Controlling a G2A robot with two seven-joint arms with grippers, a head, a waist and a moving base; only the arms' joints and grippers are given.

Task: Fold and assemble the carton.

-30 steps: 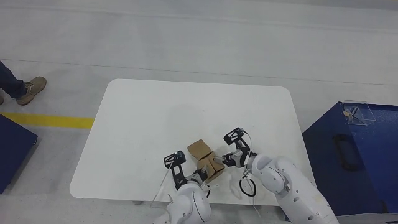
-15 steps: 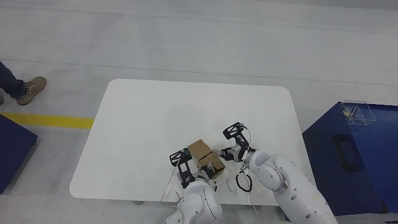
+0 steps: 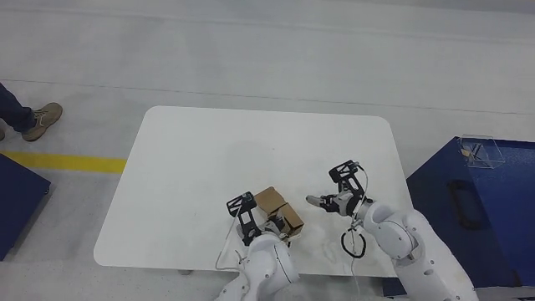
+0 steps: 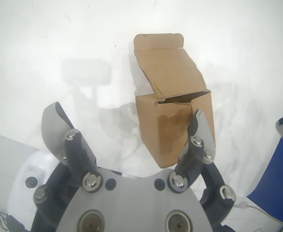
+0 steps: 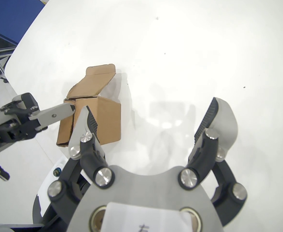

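White worktop (image 3: pixel 209 150) carries the one task piece: the brown carton (image 3: pixel 278 210) lies close to the robot-side edge, between the two arms. As I judge it, the job is partly done. The body is already squared up into a box shape, with its walls standing. The lid flap with its tuck tab is still open, leaning out and away from the robot onto the worktop, and a dark gap shows where it meets the body. Whether the end nearest the robot is closed, I cannot tell. What is left, at least, is to fold that flap over and tuck the tab in.

Left jaws are spread wide and grip nothing; one finger (image 4: pixel 199 126) rests against the carton's side wall by the gap, the other well apart. Right jaws are also spread wide and hold nothing, hanging over bare worktop beside the carton, not touching it.
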